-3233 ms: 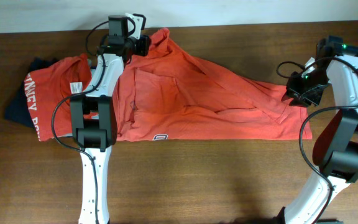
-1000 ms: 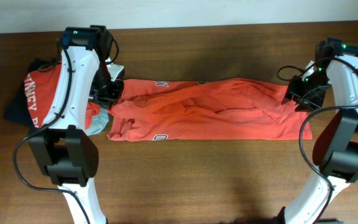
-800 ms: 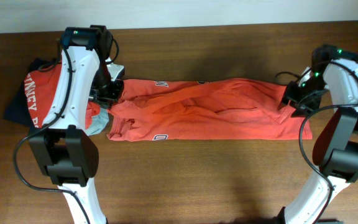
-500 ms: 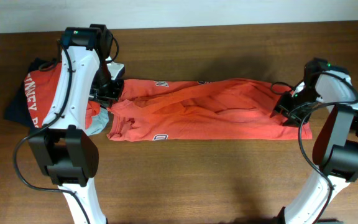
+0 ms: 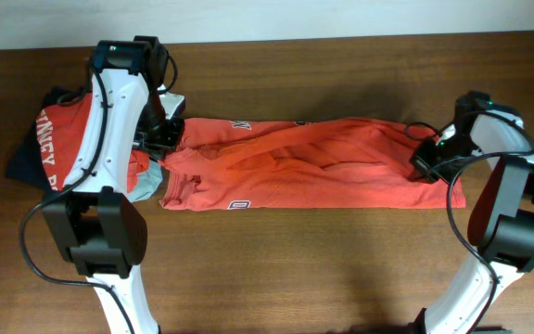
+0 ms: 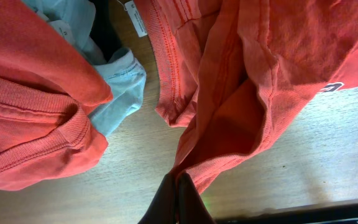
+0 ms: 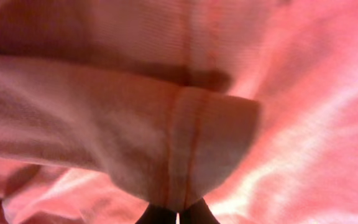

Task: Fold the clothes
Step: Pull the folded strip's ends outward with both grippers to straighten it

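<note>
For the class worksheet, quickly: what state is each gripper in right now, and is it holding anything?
Left gripper: closed on the orange-red T-shirt.
Right gripper: closed on a fold of the same T-shirt.

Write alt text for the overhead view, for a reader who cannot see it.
An orange-red T-shirt lies bunched in a long band across a wooden table, with the left gripper and right gripper at its ends, jaws shut on the cloth. At the left is a pile: a lettered orange-red shirt, a navy garment and a pale blue garment.
</note>
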You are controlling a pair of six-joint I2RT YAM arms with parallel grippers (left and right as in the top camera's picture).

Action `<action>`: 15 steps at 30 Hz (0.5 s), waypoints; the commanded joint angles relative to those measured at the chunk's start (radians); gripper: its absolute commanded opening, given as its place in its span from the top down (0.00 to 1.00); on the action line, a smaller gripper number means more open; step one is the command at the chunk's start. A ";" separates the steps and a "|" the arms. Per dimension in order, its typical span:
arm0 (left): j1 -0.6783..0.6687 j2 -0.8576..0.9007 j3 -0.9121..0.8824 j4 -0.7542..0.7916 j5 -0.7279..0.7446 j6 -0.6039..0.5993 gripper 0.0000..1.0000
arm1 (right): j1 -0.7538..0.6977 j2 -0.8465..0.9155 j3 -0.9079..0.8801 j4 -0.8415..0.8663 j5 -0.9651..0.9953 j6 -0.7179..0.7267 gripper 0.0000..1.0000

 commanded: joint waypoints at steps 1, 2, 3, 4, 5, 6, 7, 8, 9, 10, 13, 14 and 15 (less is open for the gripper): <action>0.010 -0.016 0.001 0.000 -0.023 0.001 1.00 | -0.047 -0.043 0.072 -0.031 0.002 -0.043 0.96; 0.011 -0.016 0.002 0.002 -0.027 0.002 1.00 | -0.057 -0.050 0.090 -0.038 0.002 -0.052 0.96; 0.013 -0.016 0.003 0.003 -0.033 0.002 1.00 | -0.070 -0.057 0.111 -0.043 -0.003 -0.064 0.96; 0.015 -0.016 0.006 0.002 -0.039 0.002 1.00 | -0.079 -0.062 0.125 -0.043 -0.015 -0.082 0.96; 0.019 -0.016 0.009 0.003 -0.042 0.002 1.00 | -0.088 -0.068 0.139 -0.041 -0.031 -0.106 0.96; 0.023 -0.016 0.012 0.002 -0.041 0.002 1.00 | -0.096 -0.072 0.151 -0.034 -0.046 -0.130 0.96; 0.029 -0.016 0.017 0.001 -0.041 0.002 1.00 | -0.105 -0.074 0.166 -0.027 -0.065 -0.162 0.96; 0.032 -0.016 0.021 -0.001 -0.041 0.002 1.00 | -0.109 -0.074 0.173 -0.027 -0.073 -0.170 0.96; 0.041 -0.016 0.028 -0.003 -0.041 0.002 1.00 | -0.118 -0.074 0.181 -0.013 -0.100 -0.208 0.96; 0.046 -0.016 0.033 -0.005 -0.041 0.002 1.00 | -0.121 -0.074 0.182 -0.005 -0.113 -0.227 0.96; 0.062 -0.016 0.038 -0.016 -0.041 0.002 1.00 | -0.134 -0.074 0.182 -0.005 -0.103 -0.231 0.96; 0.067 -0.016 0.038 -0.020 -0.041 0.002 1.00 | -0.139 -0.074 0.182 -0.007 -0.100 -0.231 0.96; 0.074 -0.016 0.038 -0.024 -0.041 0.002 1.00 | -0.145 -0.074 0.182 -0.010 -0.100 -0.230 0.96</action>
